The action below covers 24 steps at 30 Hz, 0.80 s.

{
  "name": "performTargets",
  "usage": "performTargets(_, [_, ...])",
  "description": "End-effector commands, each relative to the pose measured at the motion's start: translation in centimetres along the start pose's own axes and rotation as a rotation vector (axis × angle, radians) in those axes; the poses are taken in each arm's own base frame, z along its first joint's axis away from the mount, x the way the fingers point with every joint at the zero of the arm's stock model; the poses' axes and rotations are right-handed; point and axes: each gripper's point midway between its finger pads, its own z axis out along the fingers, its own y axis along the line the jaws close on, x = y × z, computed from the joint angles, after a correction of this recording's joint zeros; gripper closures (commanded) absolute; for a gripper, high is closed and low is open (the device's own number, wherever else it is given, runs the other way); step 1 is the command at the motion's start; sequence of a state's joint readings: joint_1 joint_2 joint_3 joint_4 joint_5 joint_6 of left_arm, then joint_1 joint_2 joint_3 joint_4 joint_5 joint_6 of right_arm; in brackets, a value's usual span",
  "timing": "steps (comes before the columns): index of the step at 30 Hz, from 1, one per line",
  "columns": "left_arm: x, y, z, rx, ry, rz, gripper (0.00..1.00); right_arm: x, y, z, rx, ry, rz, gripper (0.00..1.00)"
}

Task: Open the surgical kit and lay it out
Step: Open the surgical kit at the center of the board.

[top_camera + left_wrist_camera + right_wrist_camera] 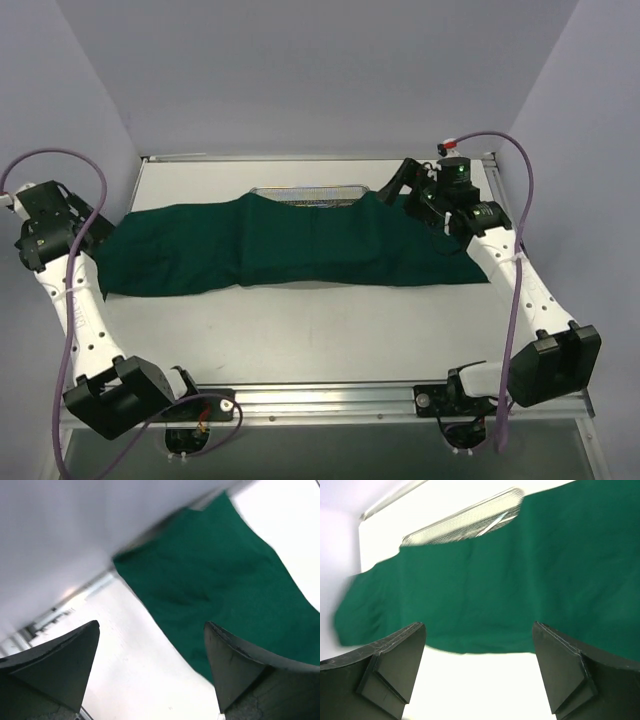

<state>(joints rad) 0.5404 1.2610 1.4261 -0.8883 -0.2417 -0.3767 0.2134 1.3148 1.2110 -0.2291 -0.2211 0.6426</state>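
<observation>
The dark green cloth wrap (pixel 290 245) lies spread in a long band across the table, left to right. The silver wire-mesh tray (pixel 305 192) shows only as a strip at the cloth's back edge; the rest is covered. In the right wrist view the tray (pixel 460 525) holds a slim steel instrument (pixel 495 522). My left gripper (pixel 100 225) is open and empty at the cloth's left end; in its wrist view the gripper (pixel 151 625) hovers over the cloth's (pixel 215 580) edge. My right gripper (pixel 392 186) is open and empty at the cloth's back right, and in its wrist view the gripper (pixel 478 625) looks along the cloth (pixel 485 595).
The white table (pixel 320 335) has metal rails at its near edge (pixel 330 400) and back edge (pixel 250 157). Grey-white walls close in the back and both sides. Purple cables loop from each arm.
</observation>
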Motion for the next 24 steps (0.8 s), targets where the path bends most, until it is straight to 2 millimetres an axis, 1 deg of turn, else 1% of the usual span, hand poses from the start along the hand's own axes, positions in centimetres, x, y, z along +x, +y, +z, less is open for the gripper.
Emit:
performTargets(1, [4.8,-3.6,2.4,0.122,0.161,0.068,0.06,0.8,2.4,-1.0,-0.038,0.091,0.001,0.09])
performTargets(2, [5.6,-4.5,2.7,0.134,0.187,0.082,0.06,1.3,2.4,-1.2,-0.032,0.112,-0.013,0.09])
performTargets(3, [7.0,-7.0,2.9,0.175,0.223,0.141,0.06,1.2,2.1,-1.2,-0.017,0.105,-0.03,0.09])
performTargets(4, [7.9,-8.0,2.6,0.182,0.244,0.179,0.06,1.1,2.0,-1.3,-0.012,0.107,-0.035,0.09])
performTargets(5, [8.5,-8.4,3.0,0.148,0.245,0.213,0.06,1.5,1.6,-1.0,0.006,0.129,-0.036,0.09])
performTargets(6, [9.8,-10.4,2.3,0.19,0.257,0.254,0.06,1.5,1.4,-0.9,0.019,0.134,-0.044,0.09])
performTargets(7, [10.2,-11.5,2.1,0.216,0.264,0.259,0.06,1.2,1.5,-0.8,0.024,0.135,-0.057,0.09])
performTargets(9, [11.5,-13.6,1.8,0.26,0.299,0.283,0.06,1.5,0.7,-0.2,0.059,0.155,-0.058,0.08])
performTargets(10, [11.7,-15.4,0.9,0.3,0.286,0.319,0.06,1.3,0.3,0.1,0.078,0.152,-0.065,0.08])
performTargets(11, [11.8,-16.1,0.8,0.31,0.289,0.332,0.06,1.4,-0.2,0.5,0.099,0.164,-0.068,0.08])
performTargets(12, [12.4,-16.8,1.2,0.317,0.315,0.343,0.06,1.1,-0.9,0.8,0.125,0.165,-0.065,0.08])
performTargets(13, [13.0,-17.8,0.7,0.363,0.349,0.339,0.06,0.8,-1.6,1.2,0.161,0.161,-0.064,0.08])
performTargets(14, [13.4,-18.8,0.8,0.386,0.369,0.341,0.06,0.5,-2.2,1.9,0.192,0.163,-0.065,0.08])
performTargets(16, [14.2,-20.2,0.3,0.436,0.395,0.352,0.06,-0.8,-3.6,2.7,0.265,0.119,-0.049,0.11])
performTargets(17, [14.8,-20.7,0.2,0.444,0.406,0.369,0.06,-1.7,-4.7,3.5,0.335,0.075,-0.023,0.14])
performTargets(18, [15.2,-20.9,0.1,0.452,0.418,0.367,0.06,-2.3,-5.4,3.9,0.371,0.049,-0.009,0.18])
performTargets(19, [15.6,-21.6,-0.3,0.494,0.442,0.357,0.06,-2.9,-6.3,4.3,0.402,0.033,0.016,0.19])
performTargets(20, [16.0,-21.8,-0.3,0.509,0.456,0.353,0.06,-3.1,-7.6,5.4,0.453,0.02,0.048,0.21])
performTargets(21, [16.5,-21.9,-0.3,0.519,0.471,0.349,0.06,-3.9,-7.8,5.8,0.469,-0.001,0.06,0.24])
performTargets(22, [16.8,-21.9,-0.3,0.528,0.483,0.347,0.06,-4.2,-8.1,6.4,0.486,-0.007,0.071,0.25])
performTargets(23, [18.1,-22.7,-1.4,0.567,0.508,0.376,0.06,-3.7,-9.4,7.7,0.544,0.013,0.069,0.27])
performTargets(24, [18.8,-22.5,-1.4,0.57,0.525,0.381,0.06,-5.2,-8.5,8.1,0.539,-0.02,0.069,0.28])
